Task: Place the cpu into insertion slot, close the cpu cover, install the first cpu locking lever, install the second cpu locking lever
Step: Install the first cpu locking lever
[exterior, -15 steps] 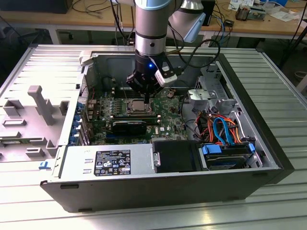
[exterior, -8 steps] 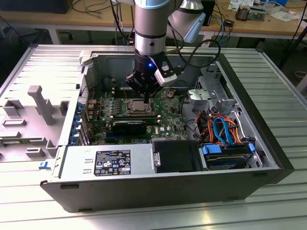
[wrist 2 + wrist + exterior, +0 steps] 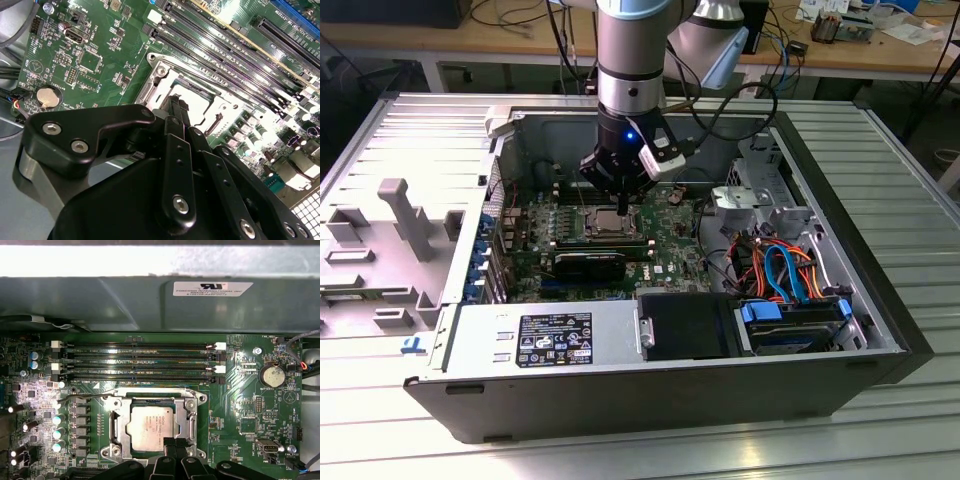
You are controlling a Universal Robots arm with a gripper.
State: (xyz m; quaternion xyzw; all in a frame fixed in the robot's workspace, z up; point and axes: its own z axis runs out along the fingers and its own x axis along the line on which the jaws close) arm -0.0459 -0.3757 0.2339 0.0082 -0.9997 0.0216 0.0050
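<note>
The cpu [image 3: 150, 427], a dull silver square, lies flat in the insertion slot [image 3: 192, 405] on the green board. The cpu cover [image 3: 116, 420], a silver frame with a square window, lies down around the chip. A thin wire lever [image 3: 85, 397] runs along the slot's far edge, its handle sticking out sideways over the board. My gripper [image 3: 173, 445] is shut, its black fingertips together at the cover's near edge with nothing between them. The second wrist view has the gripper [image 3: 179, 105] over the cpu [image 3: 197, 102] and cover [image 3: 159, 70]. In the exterior view the gripper [image 3: 623, 205] hangs just above the cpu [image 3: 605, 222].
Long black memory slots [image 3: 140, 360] lie beyond the socket, with a coin battery [image 3: 274, 375] to one side. In the exterior view a black block [image 3: 590, 262] sits just in front of the socket, a power supply [image 3: 550, 340] at the case front and coloured cables [image 3: 780, 265] at the exterior view's right.
</note>
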